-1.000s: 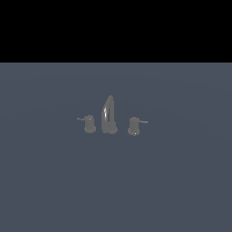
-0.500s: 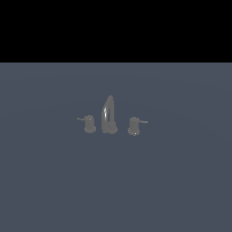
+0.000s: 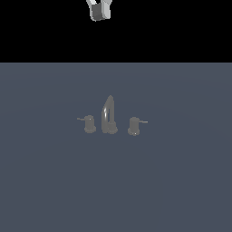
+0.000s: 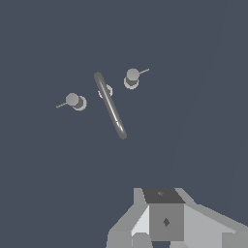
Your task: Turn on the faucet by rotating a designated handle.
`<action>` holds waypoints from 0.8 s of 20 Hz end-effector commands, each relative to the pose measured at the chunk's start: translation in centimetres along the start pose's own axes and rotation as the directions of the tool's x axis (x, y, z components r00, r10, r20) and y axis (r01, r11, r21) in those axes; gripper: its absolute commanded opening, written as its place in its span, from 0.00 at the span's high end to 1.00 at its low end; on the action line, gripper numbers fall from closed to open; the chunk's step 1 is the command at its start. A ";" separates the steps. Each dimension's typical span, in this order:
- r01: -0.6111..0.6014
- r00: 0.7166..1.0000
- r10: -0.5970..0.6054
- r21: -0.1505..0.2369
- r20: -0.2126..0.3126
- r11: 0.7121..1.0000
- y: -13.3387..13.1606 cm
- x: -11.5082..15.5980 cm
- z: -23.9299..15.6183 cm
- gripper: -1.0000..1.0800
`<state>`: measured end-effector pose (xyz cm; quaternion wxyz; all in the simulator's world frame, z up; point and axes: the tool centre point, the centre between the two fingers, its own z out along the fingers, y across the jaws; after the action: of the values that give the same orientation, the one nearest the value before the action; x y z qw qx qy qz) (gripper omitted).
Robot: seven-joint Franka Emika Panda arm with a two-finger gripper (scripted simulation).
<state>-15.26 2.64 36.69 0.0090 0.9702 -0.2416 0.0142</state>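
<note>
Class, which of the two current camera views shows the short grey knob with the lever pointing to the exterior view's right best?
The exterior view: the short grey knob appears side-on, with base and lever distinct. The wrist view sees that knob from above, foreshortened to a round cap with a thin lever.

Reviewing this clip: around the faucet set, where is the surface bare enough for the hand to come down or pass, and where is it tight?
Bare surface stretches on every side of the faucet: in front, behind, and outward of the handle and the twin knob. Tight spots are the two gaps between the spout and each knob. The hand hangs high above, touching nothing.
</note>
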 end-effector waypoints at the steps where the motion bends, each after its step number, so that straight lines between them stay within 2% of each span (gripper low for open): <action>1: -0.066 0.998 0.066 0.001 0.002 0.998 -0.7 1.2 1.7 1.00; 8: -0.240 0.971 0.240 0.000 0.008 0.971 -2.1 4.7 6.5 1.00; 16: -0.428 0.904 0.428 -0.003 0.014 0.904 -2.9 8.9 11.8 1.00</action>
<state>-6.51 1.07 26.18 0.0043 0.9023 -0.4309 0.0090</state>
